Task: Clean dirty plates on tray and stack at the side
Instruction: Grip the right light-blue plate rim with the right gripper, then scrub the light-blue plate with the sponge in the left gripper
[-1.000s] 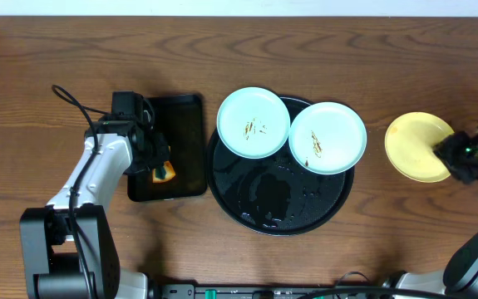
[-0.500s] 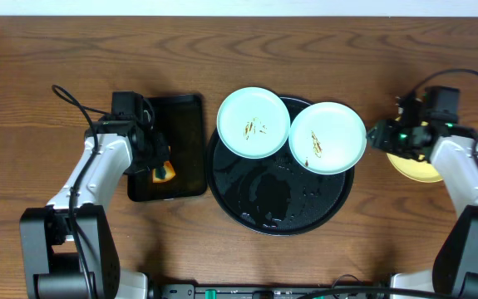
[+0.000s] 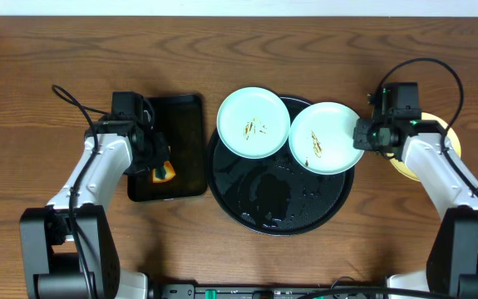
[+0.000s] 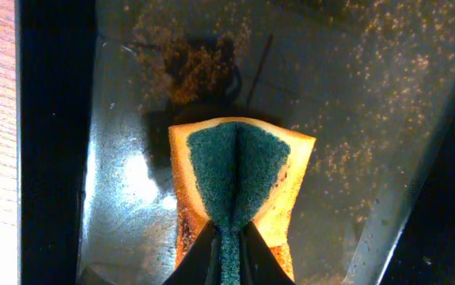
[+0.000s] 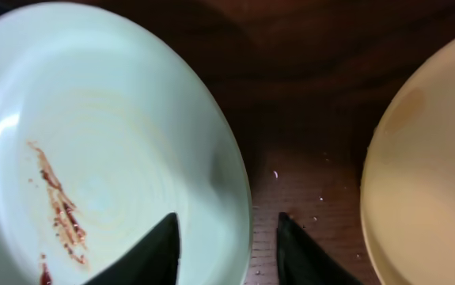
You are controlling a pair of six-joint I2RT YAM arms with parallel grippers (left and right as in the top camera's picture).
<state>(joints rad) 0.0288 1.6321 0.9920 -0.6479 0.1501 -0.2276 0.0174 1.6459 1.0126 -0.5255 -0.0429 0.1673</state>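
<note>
Two pale mint-blue plates with brown smears sit on the back of the round black tray [image 3: 255, 199]: the left plate [image 3: 253, 122] and the right plate [image 3: 326, 137]. A pale yellow plate [image 3: 450, 137] lies on the table at the right, mostly hidden by my right arm. My right gripper [image 3: 362, 135] is open, its fingers astride the right plate's rim [image 5: 227, 229]; the yellow plate [image 5: 425, 158] shows beside it. My left gripper [image 3: 160, 170] is shut on an orange sponge with a green scouring face [image 4: 239, 186].
A smaller rectangular black tray [image 3: 184, 141], wet and speckled with crumbs [image 4: 354, 103], lies left of the round tray under the sponge. The round tray's front half is wet. A cable loops above each arm.
My right gripper has moved left from the yellow plate to the right mint plate's rim. The left arm and sponge have not moved.
</note>
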